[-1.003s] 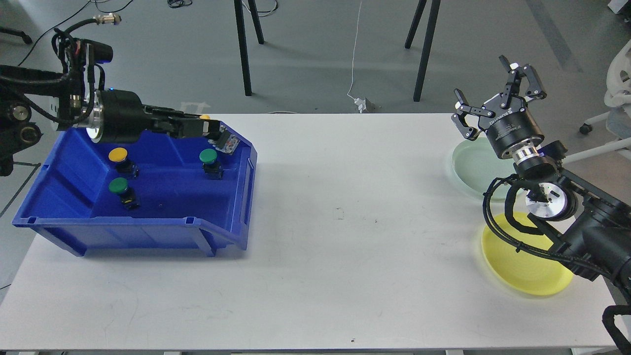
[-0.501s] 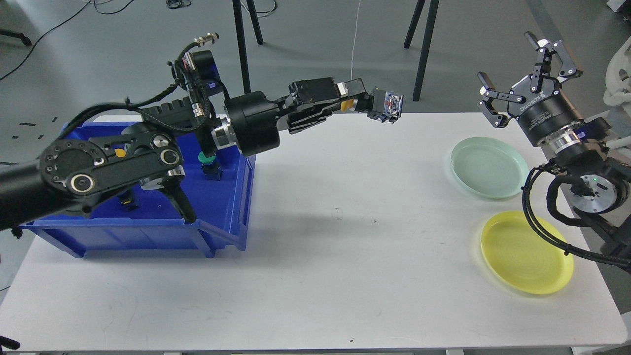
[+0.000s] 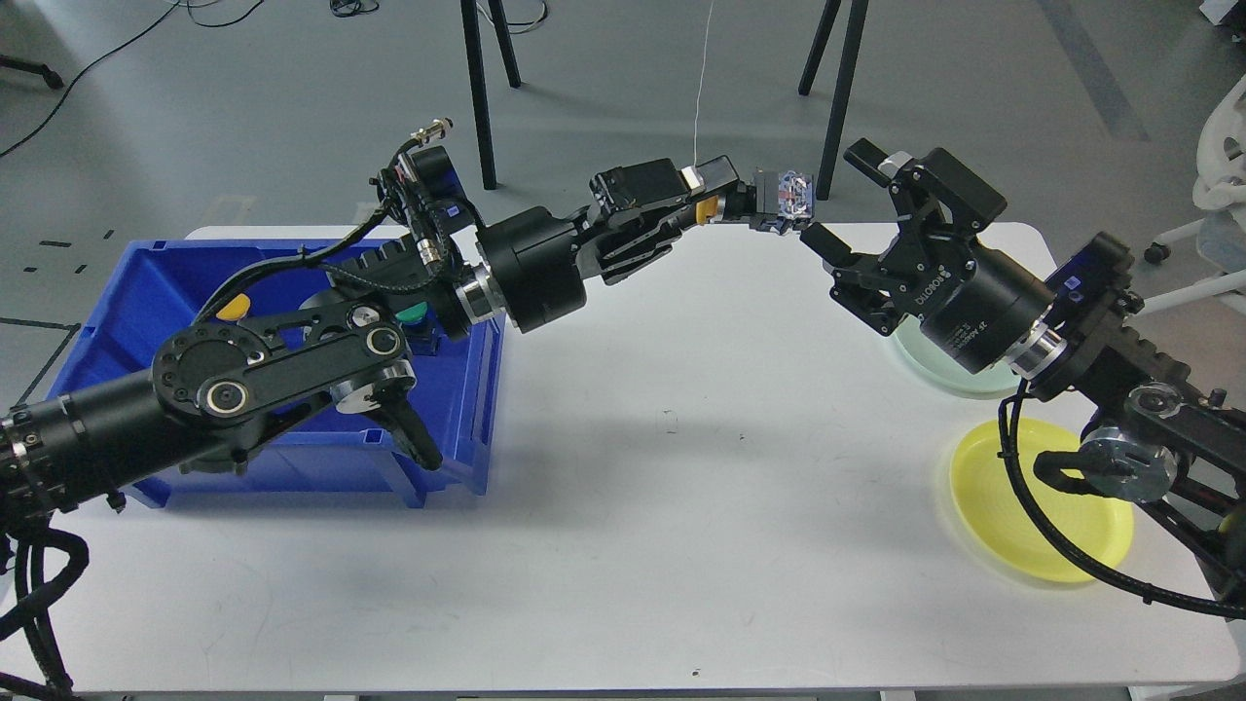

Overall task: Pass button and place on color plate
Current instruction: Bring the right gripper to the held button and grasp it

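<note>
My left gripper (image 3: 715,200) is shut on a yellow button (image 3: 769,202), held sideways above the table's far edge, its black-and-clear switch body pointing right. My right gripper (image 3: 845,200) is open, its fingers spread just right of the button, not touching it. A yellow plate (image 3: 1042,531) lies at the right front, and a pale green plate (image 3: 915,358) behind it is mostly hidden by my right arm. The blue bin (image 3: 146,292) at the left holds a yellow button (image 3: 232,308) and a green button (image 3: 413,313), partly hidden by my left arm.
The white table (image 3: 633,506) stretches between bin and plates. Black stand legs (image 3: 479,88) rise on the floor behind the table. A white chair (image 3: 1222,175) stands at the far right.
My left gripper carried the yellow button out of the bin and rightward over the table. My right gripper swung left and up toward the button, staying open.
</note>
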### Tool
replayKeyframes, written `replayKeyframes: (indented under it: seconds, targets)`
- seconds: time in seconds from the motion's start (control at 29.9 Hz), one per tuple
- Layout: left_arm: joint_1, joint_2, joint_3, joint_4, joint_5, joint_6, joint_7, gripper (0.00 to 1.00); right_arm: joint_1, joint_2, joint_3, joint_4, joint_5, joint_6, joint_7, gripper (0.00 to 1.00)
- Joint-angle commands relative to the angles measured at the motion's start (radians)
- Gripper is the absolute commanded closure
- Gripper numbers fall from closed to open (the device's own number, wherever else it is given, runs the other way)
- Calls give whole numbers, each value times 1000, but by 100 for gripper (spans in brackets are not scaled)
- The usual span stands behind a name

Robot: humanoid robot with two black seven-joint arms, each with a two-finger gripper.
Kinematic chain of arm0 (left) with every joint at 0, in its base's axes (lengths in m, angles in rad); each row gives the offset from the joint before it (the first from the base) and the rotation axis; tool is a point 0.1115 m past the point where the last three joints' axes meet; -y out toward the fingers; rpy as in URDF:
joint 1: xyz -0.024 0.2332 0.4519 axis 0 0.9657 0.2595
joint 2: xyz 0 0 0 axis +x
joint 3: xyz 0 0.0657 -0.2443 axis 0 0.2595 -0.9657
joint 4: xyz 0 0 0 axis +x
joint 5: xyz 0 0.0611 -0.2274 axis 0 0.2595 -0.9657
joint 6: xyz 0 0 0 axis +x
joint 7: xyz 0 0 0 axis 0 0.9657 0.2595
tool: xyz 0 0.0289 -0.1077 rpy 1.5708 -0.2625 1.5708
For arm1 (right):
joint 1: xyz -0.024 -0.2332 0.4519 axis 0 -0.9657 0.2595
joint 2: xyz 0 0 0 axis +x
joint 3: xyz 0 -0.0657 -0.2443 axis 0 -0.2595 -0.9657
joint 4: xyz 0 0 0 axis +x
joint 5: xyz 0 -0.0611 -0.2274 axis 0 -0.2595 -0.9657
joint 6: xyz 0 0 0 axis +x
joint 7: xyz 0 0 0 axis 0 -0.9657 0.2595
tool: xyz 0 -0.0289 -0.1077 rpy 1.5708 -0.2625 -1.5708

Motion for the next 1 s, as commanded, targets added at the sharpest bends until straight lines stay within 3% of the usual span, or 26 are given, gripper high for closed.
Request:
replayKeyframes:
  seconds: [0.0,0.4,0.74,0.97]
  targets:
    - [0,0,0,0,0,-1,0,85,-18,18,16,27,0,-7,0,8]
    - [2,-2,0,0,1,-1,0,85,-25,64,8,54,0,-10,0,16]
    - [2,-2,-2,0,0,-1,0,85,-25,72,5,60,-4,-9,0,38]
    - [2,-2,-2,2,-2,-2,0,85,-25,75,5,60,-14,-13,0,67]
